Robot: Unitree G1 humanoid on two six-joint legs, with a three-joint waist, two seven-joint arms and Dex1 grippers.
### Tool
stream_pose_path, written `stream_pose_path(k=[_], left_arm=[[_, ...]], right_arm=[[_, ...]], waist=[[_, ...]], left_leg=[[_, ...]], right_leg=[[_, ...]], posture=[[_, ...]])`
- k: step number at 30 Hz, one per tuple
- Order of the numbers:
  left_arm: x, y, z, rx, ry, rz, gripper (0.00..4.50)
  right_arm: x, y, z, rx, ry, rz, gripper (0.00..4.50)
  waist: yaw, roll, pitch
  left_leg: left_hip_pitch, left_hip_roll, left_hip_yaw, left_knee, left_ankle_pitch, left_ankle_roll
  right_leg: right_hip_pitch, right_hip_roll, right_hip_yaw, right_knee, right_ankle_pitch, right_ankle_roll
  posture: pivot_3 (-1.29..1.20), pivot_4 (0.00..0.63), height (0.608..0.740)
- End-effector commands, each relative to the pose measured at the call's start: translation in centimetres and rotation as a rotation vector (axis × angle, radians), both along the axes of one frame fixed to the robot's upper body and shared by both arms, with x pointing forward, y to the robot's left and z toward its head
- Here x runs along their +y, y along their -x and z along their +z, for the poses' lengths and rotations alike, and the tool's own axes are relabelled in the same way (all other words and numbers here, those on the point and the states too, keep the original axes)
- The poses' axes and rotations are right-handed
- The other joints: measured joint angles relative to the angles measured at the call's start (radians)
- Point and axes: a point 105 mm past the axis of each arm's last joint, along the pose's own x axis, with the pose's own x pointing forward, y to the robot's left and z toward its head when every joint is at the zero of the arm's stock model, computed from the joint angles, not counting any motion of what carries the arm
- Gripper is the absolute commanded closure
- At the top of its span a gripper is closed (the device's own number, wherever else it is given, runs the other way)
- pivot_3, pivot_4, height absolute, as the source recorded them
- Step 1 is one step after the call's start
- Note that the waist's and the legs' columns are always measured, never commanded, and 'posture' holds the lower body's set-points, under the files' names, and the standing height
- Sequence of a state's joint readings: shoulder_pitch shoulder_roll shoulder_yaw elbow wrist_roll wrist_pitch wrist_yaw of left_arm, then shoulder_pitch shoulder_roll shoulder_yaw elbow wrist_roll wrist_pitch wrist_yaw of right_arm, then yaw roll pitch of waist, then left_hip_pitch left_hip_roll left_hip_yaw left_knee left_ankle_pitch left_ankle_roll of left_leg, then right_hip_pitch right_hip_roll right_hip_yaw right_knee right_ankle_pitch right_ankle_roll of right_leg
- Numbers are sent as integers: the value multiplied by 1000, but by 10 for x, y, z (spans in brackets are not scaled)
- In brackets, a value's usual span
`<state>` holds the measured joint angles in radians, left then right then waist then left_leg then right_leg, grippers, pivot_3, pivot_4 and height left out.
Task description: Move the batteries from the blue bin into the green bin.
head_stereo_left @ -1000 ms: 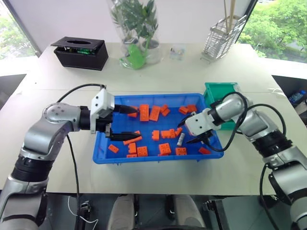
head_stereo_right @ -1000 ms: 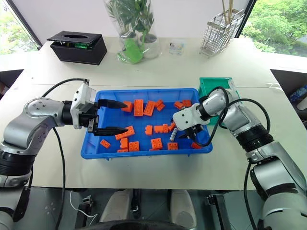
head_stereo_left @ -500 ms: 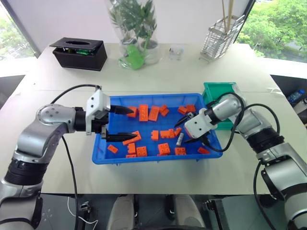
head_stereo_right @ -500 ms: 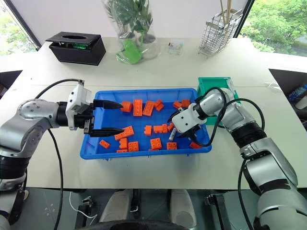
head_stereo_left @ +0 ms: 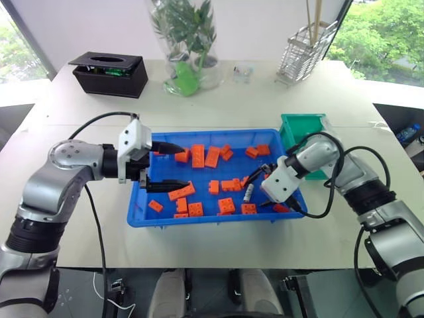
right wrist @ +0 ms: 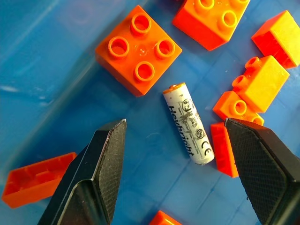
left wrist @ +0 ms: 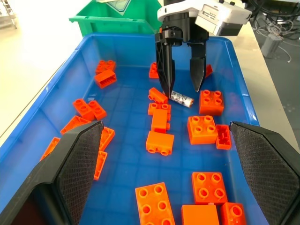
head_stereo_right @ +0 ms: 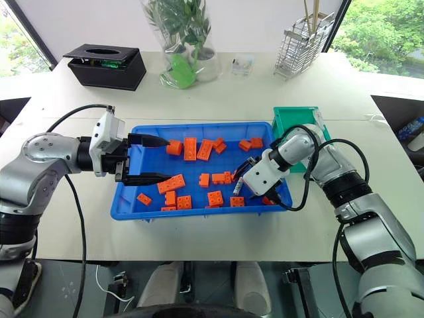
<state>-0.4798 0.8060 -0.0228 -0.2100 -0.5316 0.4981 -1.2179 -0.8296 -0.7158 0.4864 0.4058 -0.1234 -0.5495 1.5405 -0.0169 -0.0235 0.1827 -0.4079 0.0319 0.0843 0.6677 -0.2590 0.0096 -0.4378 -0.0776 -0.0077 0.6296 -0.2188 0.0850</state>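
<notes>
On the desk (head_stereo_left: pixel 218 103), the blue bin (head_stereo_left: pixel 218 220) holds scattered orange bricks (head_stereo_left: pixel 199 156) and one battery (right wrist: pixel 188 123) lying flat at about 4 o'clock in it. The right hand (left wrist: pixel 180 89) points down over it, fingers spread either side, not touching. The left hand (head_stereo_left: pixel 169 168) hovers spread at the bin's 9 o'clock edge. The green bin (head_stereo_left: pixel 301 126) sits at the bin's 2 o'clock corner.

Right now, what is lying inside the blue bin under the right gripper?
One battery lies on the blue bin floor below the open right gripper, with orange bricks around it. The arm covers the corner beyond it.
</notes>
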Motion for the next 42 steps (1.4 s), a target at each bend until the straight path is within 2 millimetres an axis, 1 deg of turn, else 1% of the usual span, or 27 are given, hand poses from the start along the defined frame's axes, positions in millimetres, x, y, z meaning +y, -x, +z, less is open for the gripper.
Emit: stream_pose_path(k=[1,2,4,5,6,7,8,10,11,12,15,17,19,20,22,24,26,28,29,30,32,33,35,36,38,41,42], left_arm=[[0,1,6,-28,-2,-4,0],[0,1,6,-28,-2,-4,0],[-1,1,6,-29,0,-4,0],[-2,0,6,-29,1,-5,0],[-2,0,6,-30,3,-5,0],[-3,0,6,-30,3,-6,0],[-3,0,6,-31,4,-6,0],[-3,1,6,-32,7,-5,0],[-3,1,6,-32,8,-4,0],[-3,1,6,-33,9,-1,0],[-2,0,7,-35,14,13,0],[-1,1,7,-34,18,22,0],[0,1,7,-33,18,26,0],[1,1,6,-33,17,28,0],[2,1,6,-31,17,32,0],[2,0,5,-29,18,36,0],[3,-1,5,-28,19,40,0],[4,-2,6,-27,20,42,0],[4,-3,6,-26,19,42,0],[5,-3,6,-26,15,38,0],[6,-4,5,-25,10,33,0],[6,-5,6,-25,8,30,0],[7,-7,7,-28,5,27,0],[7,-8,8,-30,4,27,0],[9,-10,9,-34,4,28,0],[17,-13,13,-45,-1,48,0],[22,-14,15,-49,-2,66,0]], right_arm=[[2,-2,-6,35,54,3,1071],[3,-1,-7,54,66,0,1071],[3,0,-9,92,97,-11,1581],[3,0,-10,105,107,-14,1764],[4,1,-10,118,109,-19,2329],[6,2,-10,133,103,-25,2733],[7,3,-9,147,99,-31,3300],[7,6,-7,169,86,-38,4289],[8,6,-6,174,76,-39,4464],[9,7,-3,179,52,-49,4441],[12,5,17,197,-57,-115,4441],[12,0,38,200,-175,-195,4441],[10,-8,70,198,-361,-323,4441],[6,-12,83,203,-427,-387,4441],[-10,-18,104,202,-540,-519,4441],[-36,-24,117,196,-620,-669,4441],[-68,-32,125,165,-691,-829,4441],[-93,-37,127,121,-735,-957,4441],[-102,-39,126,101,-741,-1004,4441],[-110,-38,121,92,-740,-1044,4441],[-119,-37,111,78,-726,-1092,4441],[-123,-38,106,68,-719,-1115,3438],[-130,-42,99,12,-705,-1151,2697],[-132,-44,97,-18,-699,-1161,2083],[-135,-45,99,-48,-707,-1159,1123],[-141,-37,107,-42,-712,-1121,1123],[-150,-34,108,-50,-693,-1128,1123]], waist=[[0,0,0],[1,0,0],[1,0,0],[2,0,0],[2,0,0],[2,0,0],[2,0,0],[2,0,0],[2,0,0],[3,0,0],[3,0,0],[3,0,0],[4,0,0],[4,0,0],[7,0,0],[10,0,0],[9,0,0],[9,0,0],[7,0,0],[6,0,0],[2,0,0],[0,0,0],[-1,0,0],[-2,1,0],[-1,1,0],[1,1,0],[1,1,0]], left_leg=[[0,0,0,0,0,0],[0,0,0,0,0,0],[0,0,0,0,0,0],[0,0,0,0,0,0],[0,0,0,0,0,0],[0,0,0,0,0,0],[0,0,-1,0,0,0],[0,0,-1,0,0,0],[0,0,-1,0,0,0],[0,0,-1,0,0,0],[0,0,-1,0,0,0],[0,0,-2,0,0,0],[0,0,-3,0,0,0],[0,0,-3,0,0,0],[0,0,-3,0,0,0],[-1,0,-4,0,0,0],[-1,0,-4,0,0,0],[-1,0,-3,0,0,0],[-1,0,-3,0,0,0],[-1,0,-2,0,0,0],[-1,0,-1,-1,0,0],[-1,0,-1,-1,0,0],[-1,0,0,-1,0,0],[-1,0,1,-1,0,0],[-1,0,1,-1,0,0],[-1,0,1,-1,0,0],[-1,0,1,-1,0,0]], right_leg=[[0,0,0,0,0,0],[0,0,0,0,0,0],[0,0,0,0,0,0],[0,0,0,0,0,0],[1,0,0,0,0,0],[1,0,0,0,0,0],[1,0,0,0,0,0],[1,0,0,0,0,0],[1,0,0,0,0,0],[1,0,0,0,0,0],[1,0,0,0,0,0],[0,0,0,0,0,0],[0,-1,0,1,1,1],[0,-1,0,1,1,1],[0,-1,0,1,1,1],[0,-2,-1,0,0,0],[0,-2,-1,0,0,-1],[0,-3,-1,-1,0,-1],[0,-3,-1,-1,0,-1],[0,-3,-1,-1,0,-1],[0,-2,-1,-1,0,-1],[-1,-1,-1,-1,0,-1],[-2,-1,0,-1,0,0],[-2,-1,0,0,0,0],[-2,-1,1,0,1,1],[-2,-1,1,0,1,2],[-2,-1,1,-1,1,2]], posture=[[0,150,736],[0,150,736],[0,150,736],[0,150,736],[0,150,736],[0,150,736],[0,150,736],[0,150,736],[0,150,736],[0,150,736],[0,150,736],[0,150,736],[0,150,736],[0,150,736],[0,150,736],[0,150,736],[0,150,736],[0,150,736],[0,150,736],[0,150,736],[0,150,736],[0,150,736],[0,150,736],[0,150,736],[0,150,736],[0,150,736],[0,150,736]])
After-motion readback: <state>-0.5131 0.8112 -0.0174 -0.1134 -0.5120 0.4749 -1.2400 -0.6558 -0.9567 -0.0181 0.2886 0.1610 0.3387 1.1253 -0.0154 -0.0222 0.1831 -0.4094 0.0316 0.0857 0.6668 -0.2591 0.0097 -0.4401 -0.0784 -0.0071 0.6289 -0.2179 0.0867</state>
